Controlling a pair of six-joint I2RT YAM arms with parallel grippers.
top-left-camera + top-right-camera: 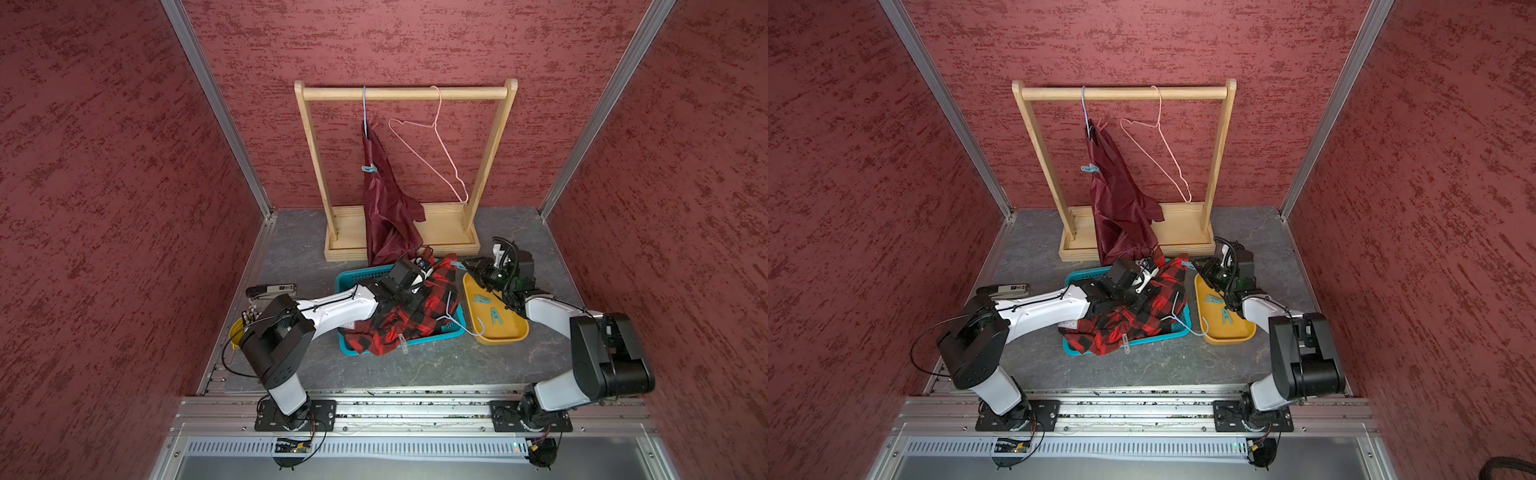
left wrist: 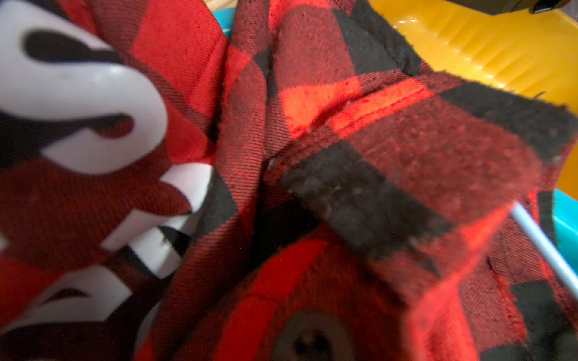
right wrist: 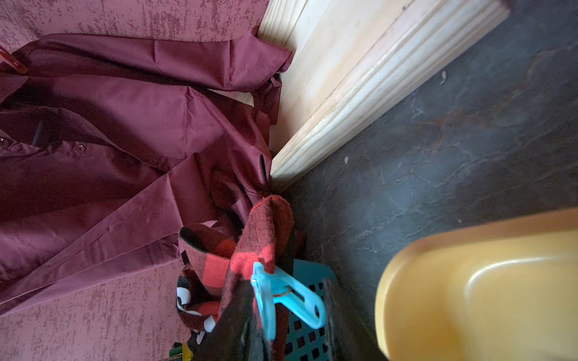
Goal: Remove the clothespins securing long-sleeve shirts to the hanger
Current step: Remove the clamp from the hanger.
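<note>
Nearest, the plaid shirt [image 1: 399, 328] lay heaped over the teal basket [image 1: 348, 286], with the left gripper [image 1: 424, 270] clamped on a fold of it. Beyond, beside the yellow tray [image 1: 513, 332] holding two loose clothespins [image 1: 496, 316], the right gripper [image 3: 291, 322] had its fingers either side of the teal clothespin [image 3: 281, 290] clipped to the plaid cloth; whether they squeezed it could not be told. Farthest, the maroon shirt [image 1: 384, 199] hung from the blue hanger [image 1: 364, 112] on the wooden rack [image 1: 407, 93], a second clothespin [image 1: 369, 168] pinned to it.

Bare tabletop [image 1: 415, 365] in front of the teal basket [image 1: 344, 286] and yellow tray [image 1: 511, 330]; wooden rack base [image 1: 449, 241] close behind.
</note>
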